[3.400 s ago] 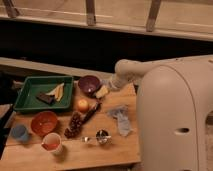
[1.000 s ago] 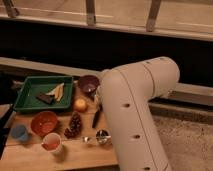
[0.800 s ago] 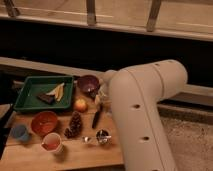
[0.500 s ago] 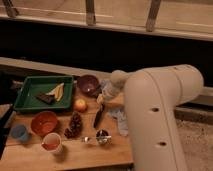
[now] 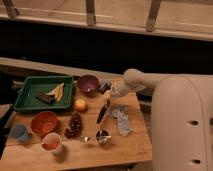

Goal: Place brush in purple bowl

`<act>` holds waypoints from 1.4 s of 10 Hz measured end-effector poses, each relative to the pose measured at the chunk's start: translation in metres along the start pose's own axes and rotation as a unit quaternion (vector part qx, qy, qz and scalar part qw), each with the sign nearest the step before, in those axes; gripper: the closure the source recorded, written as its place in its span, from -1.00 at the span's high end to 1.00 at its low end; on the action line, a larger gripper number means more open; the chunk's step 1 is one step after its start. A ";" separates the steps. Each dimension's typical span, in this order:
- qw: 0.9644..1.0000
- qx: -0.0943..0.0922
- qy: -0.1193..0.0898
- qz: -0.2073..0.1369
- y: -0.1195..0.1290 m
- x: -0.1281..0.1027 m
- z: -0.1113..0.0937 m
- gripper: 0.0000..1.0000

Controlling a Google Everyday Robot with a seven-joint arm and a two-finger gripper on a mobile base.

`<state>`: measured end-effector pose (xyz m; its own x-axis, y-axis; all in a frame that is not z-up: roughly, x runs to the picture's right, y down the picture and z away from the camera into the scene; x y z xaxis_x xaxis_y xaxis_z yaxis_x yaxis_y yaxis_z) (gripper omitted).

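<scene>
The brush (image 5: 103, 112) is a slim dark stick held over the wooden table (image 5: 125, 147), slanted, just below and to the right of the purple bowl (image 5: 88, 84). The purple bowl stands at the table's back, right of the green tray. My gripper (image 5: 105, 88) is at the end of the white arm reaching in from the right. It hovers beside the bowl's right rim and grips the brush's upper end. The brush is held.
A green tray (image 5: 30, 102) holds a banana (image 5: 57, 91) and a short dark bar (image 5: 46, 98). An orange fruit (image 5: 80, 105), pine cone (image 5: 75, 125), orange bowl (image 5: 44, 122), blue cup (image 5: 20, 132), white cup (image 5: 51, 142), metal spoon (image 5: 100, 136) and grey cloth (image 5: 121, 119) lie around.
The arm's bulky body has swung to the right, uncovering the table's right half. The gripper now sits close to the purple bowl's right rim. The brush has moved a little.
</scene>
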<state>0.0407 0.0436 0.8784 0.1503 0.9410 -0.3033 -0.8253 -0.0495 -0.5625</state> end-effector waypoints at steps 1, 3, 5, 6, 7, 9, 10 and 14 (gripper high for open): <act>1.000 -0.003 -0.011 0.001 0.000 -0.003 -0.008 -0.63; 0.999 -0.007 -0.031 -0.003 -0.001 -0.013 -0.023 -0.63; 0.999 -0.010 -0.048 -0.016 0.000 -0.032 -0.036 -0.63; 0.998 -0.013 -0.049 -0.023 0.005 -0.038 -0.035 -0.63; 0.998 -0.016 -0.050 -0.035 0.013 -0.047 -0.033 -0.63; 0.996 -0.028 -0.051 -0.063 0.036 -0.069 -0.023 -0.63; 0.995 -0.038 -0.050 -0.080 0.053 -0.081 -0.015 -0.63; 0.989 -0.069 -0.055 -0.114 0.086 -0.110 -0.011 -0.63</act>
<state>-0.0408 -0.0676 0.8546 0.2579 0.9633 -0.0740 -0.6935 0.1312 -0.7084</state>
